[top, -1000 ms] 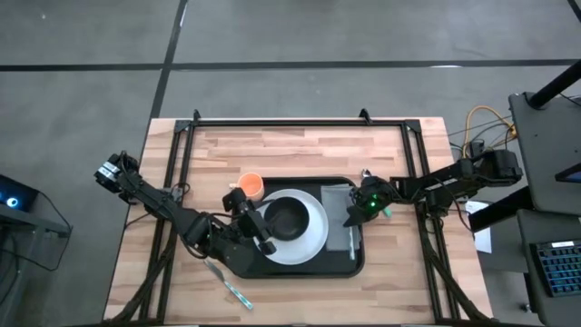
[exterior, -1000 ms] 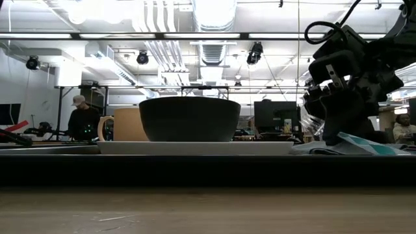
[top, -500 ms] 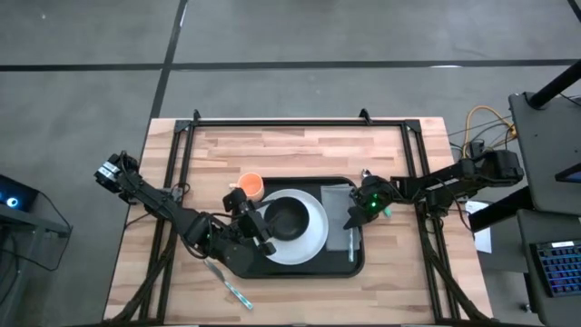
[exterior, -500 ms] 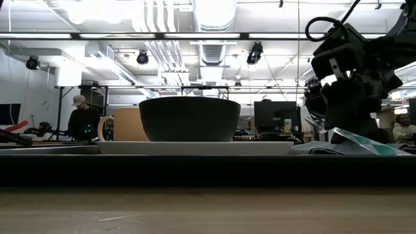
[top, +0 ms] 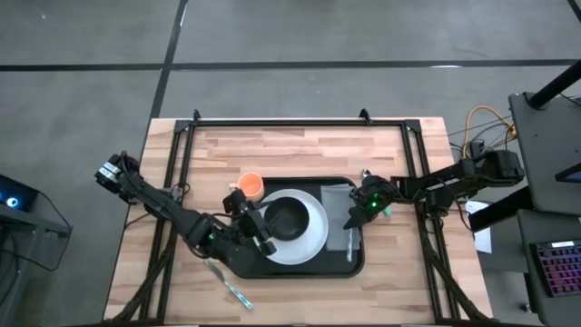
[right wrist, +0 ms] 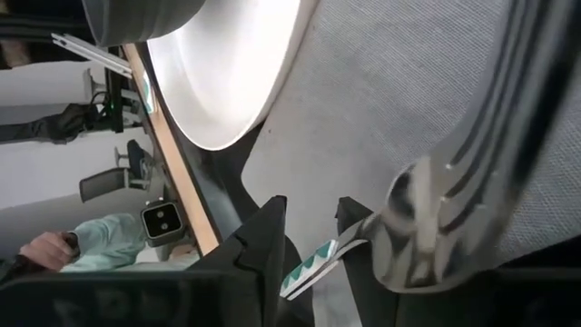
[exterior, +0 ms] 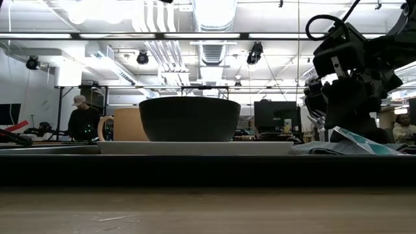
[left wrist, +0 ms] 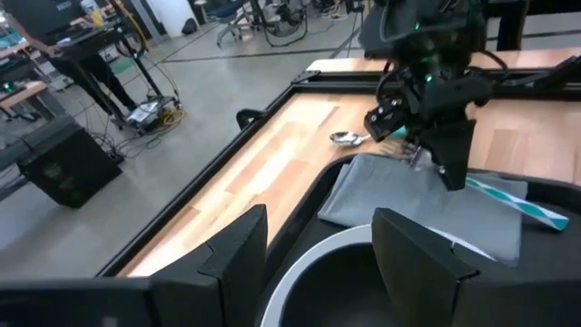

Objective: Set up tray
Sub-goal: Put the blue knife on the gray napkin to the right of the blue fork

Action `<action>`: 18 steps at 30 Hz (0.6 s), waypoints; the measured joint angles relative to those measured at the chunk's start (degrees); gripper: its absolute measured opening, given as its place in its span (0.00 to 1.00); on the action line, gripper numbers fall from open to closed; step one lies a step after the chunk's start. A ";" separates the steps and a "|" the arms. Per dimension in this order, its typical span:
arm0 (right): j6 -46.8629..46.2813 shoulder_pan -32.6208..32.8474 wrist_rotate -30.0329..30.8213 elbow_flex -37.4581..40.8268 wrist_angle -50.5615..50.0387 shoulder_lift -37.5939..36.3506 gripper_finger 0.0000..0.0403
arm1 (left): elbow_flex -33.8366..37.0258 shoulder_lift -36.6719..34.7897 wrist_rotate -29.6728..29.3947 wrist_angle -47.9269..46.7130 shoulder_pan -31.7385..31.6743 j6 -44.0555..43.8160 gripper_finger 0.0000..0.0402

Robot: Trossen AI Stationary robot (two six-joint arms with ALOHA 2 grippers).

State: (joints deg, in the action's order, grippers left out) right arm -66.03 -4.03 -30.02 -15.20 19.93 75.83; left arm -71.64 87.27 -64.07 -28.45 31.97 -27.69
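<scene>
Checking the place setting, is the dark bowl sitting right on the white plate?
Touching. In the low view, the dark bowl rests with its base flat on the white plate, with no gap between them. The high view shows the bowl centred inside the plate's rim.

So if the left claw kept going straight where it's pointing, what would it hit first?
Probably the dark bowl on the white plate: the left claw, open, points right over it. Beyond lies the grey napkin; depth is uncertain.

Worktop: pale wood planks, matt. Tray: black, smooth, plastic-looking. Plate: white, glossy. Bowl: dark, matt. Napkin: grey woven cloth. Fork: shiny metal, patterned teal handle. Spoon: polished metal.
</scene>
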 joint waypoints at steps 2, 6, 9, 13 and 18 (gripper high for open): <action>0.05 0.00 0.00 0.00 0.02 0.00 0.23 | 0.37 0.60 0.02 0.01 -0.54 -0.51 0.45; 0.52 -0.11 -0.02 -0.12 0.24 0.00 0.24 | 0.51 1.11 -0.09 1.15 -1.12 -2.53 0.45; 0.25 -0.17 -0.02 -0.22 0.09 0.00 0.25 | 0.51 1.12 -0.07 1.34 -1.16 -2.84 0.45; -0.01 -0.15 -0.54 -0.24 -0.03 0.00 0.27 | 0.51 1.13 -0.07 1.33 -1.14 -2.86 0.45; -7.85 -0.64 -3.45 -1.17 -0.48 -0.02 0.29 | 0.51 1.13 1.99 1.31 -1.14 -2.86 0.45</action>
State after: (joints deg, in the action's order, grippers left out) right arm -73.88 -4.67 -33.47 -16.37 19.45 75.81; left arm -71.13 88.40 -62.08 -27.14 30.83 -30.55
